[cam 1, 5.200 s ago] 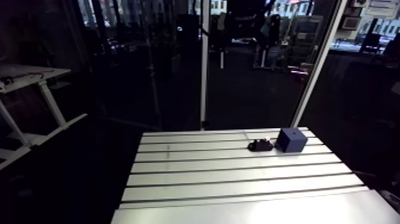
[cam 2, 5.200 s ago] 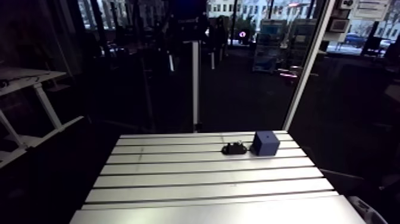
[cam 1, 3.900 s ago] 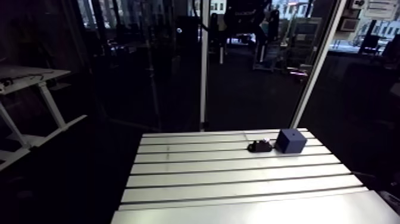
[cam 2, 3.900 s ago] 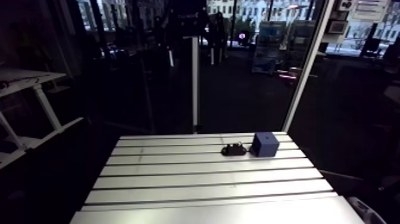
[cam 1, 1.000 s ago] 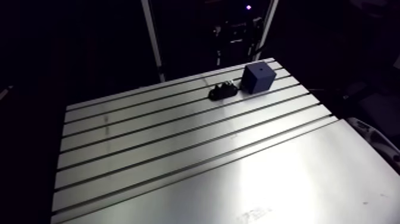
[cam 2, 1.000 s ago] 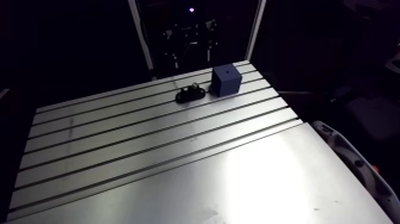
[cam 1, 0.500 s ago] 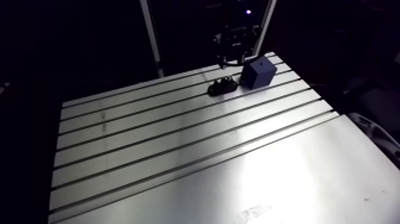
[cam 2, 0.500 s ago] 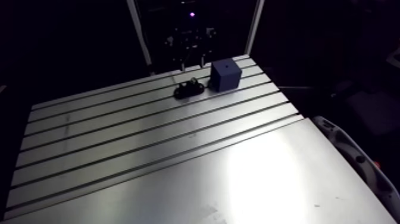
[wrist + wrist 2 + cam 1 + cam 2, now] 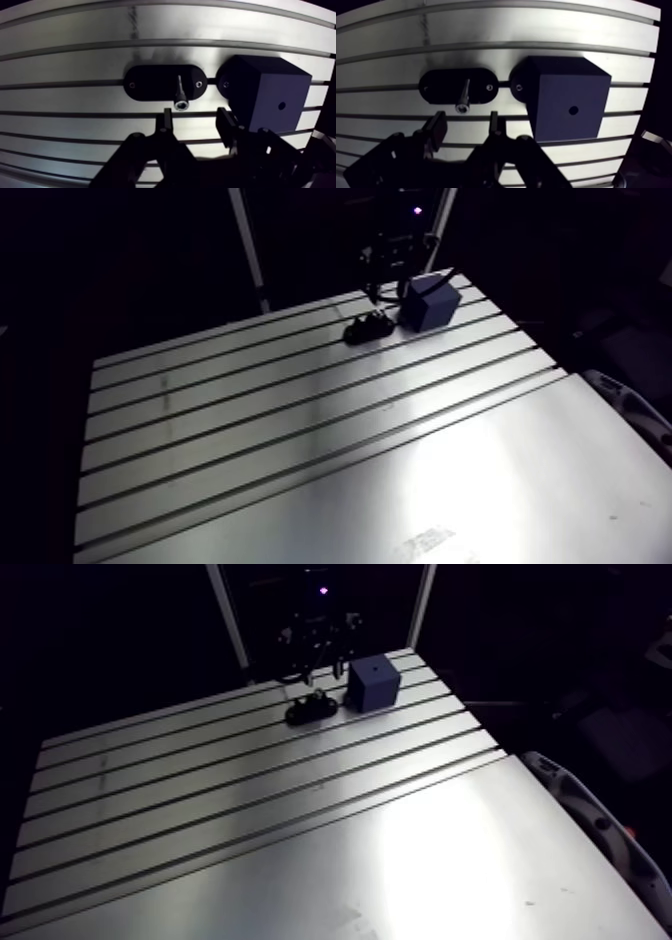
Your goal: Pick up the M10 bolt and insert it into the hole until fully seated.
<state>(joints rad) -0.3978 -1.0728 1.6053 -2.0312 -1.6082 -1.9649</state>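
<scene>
Jaws apart, bolt [image 9: 180,92] just ahead in holder [image 9: 150,85], block [image 9: 265,95] beside

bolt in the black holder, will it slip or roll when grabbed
The bolt looks like shiny metal, so probably stiff and heavy for its size. Its round shank may slip in the open pincer. Seated in the black holder, it likely won't roll.

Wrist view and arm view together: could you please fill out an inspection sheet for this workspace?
Surface: slotted aluminium table, lit and shiny.
Job's things: M10 bolt sits in a black oval holder; dark blue block beside it, its hole empty.
Clutter: nothing seen.
Grippers: gripper open and empty, the bolt just ahead of it.
Cables: a black one loops out beside the gripper.
Surroundings: metal posts behind the table, grey equipment at its right.
</scene>
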